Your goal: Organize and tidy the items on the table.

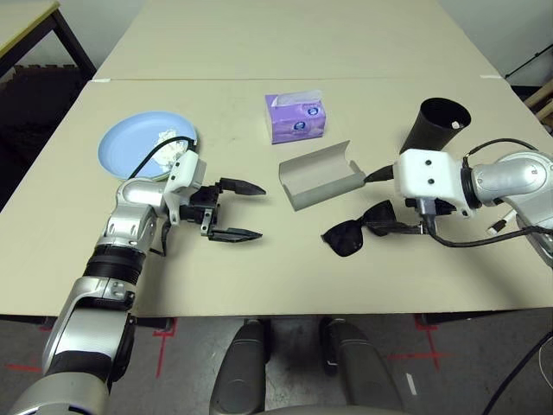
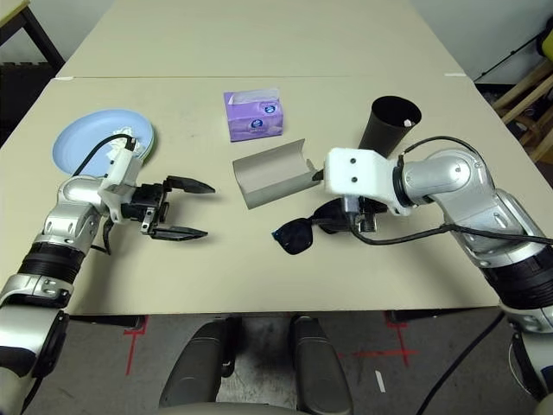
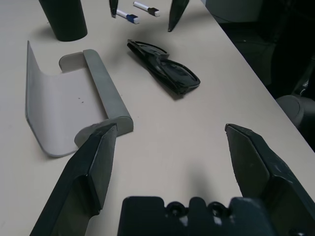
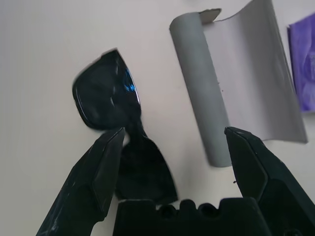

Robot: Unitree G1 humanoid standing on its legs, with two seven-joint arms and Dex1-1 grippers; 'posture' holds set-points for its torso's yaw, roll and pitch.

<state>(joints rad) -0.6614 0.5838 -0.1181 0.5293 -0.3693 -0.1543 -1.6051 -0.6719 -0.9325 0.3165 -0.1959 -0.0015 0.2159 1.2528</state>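
Observation:
A light blue plate (image 1: 130, 149) lies at the table's (image 1: 259, 268) left, stacked on a pale green plate whose rim (image 2: 152, 143) peeks out on its right side. A crumpled white tissue (image 1: 169, 137) rests on that side of the plates. My left gripper (image 1: 238, 210) hovers open just right of the plates, with nothing between its fingers. The grey glasses case (image 1: 321, 175) lies open at the centre. Black sunglasses (image 1: 356, 233) lie in front of it. My right gripper (image 4: 172, 137) is open directly over the sunglasses, one lens (image 4: 106, 91) beyond its fingertips.
A purple tissue box (image 1: 295, 117) stands behind the case. A tall black cup (image 1: 435, 127) stands behind my right wrist. Two small markers (image 3: 130, 17) lie beyond the sunglasses near my right arm. A second table (image 1: 285, 35) adjoins at the back.

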